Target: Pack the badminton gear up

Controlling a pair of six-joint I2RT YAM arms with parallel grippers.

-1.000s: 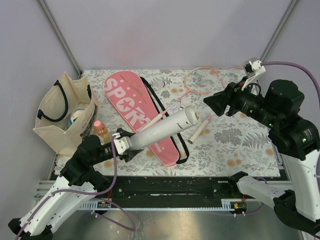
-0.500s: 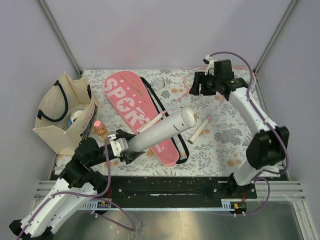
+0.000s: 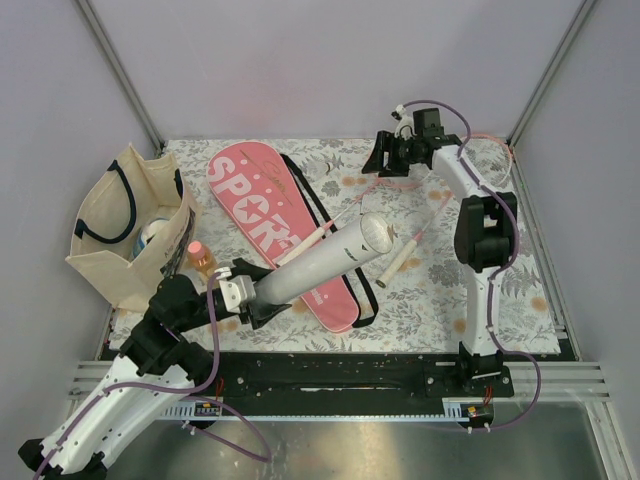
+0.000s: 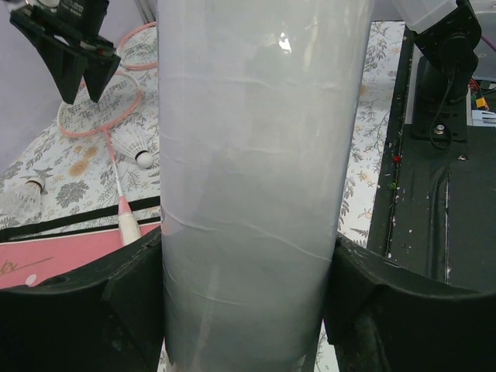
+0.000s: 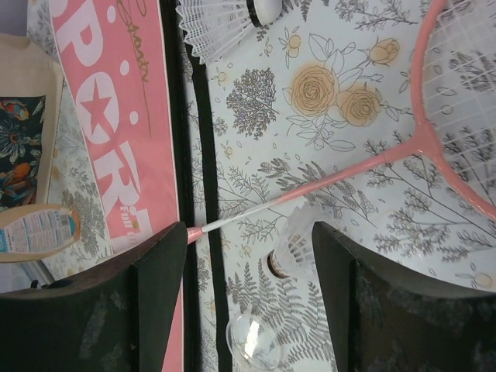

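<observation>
My left gripper (image 3: 250, 290) is shut on the near end of the long white tube (image 3: 325, 258), which slants up over the pink "SPORT" cover (image 3: 262, 215). In the left wrist view the tube (image 4: 260, 139) fills the gap between both fingers. Two pink rackets (image 3: 405, 165) lie at the back right, one white handle (image 3: 400, 258) beside the tube's far end. My right gripper (image 3: 382, 162) hovers open above them. Below its spread fingers (image 5: 159, 294) lie a white shuttlecock (image 5: 298, 249), a clear cap (image 5: 254, 341) and a racket shaft (image 5: 349, 174).
A beige tote bag (image 3: 130, 225) stands at the left with an orange bottle (image 3: 203, 260) beside it. The cover's black strap (image 5: 194, 155) runs along its edge. Another shuttlecock (image 5: 225, 19) lies near the strap. Both shuttlecocks (image 4: 136, 143) rest on the floral cloth.
The right arm has swung from the right side out to the back over the rackets, and its jaws have spread wider. The left gripper and tube have stayed put.
</observation>
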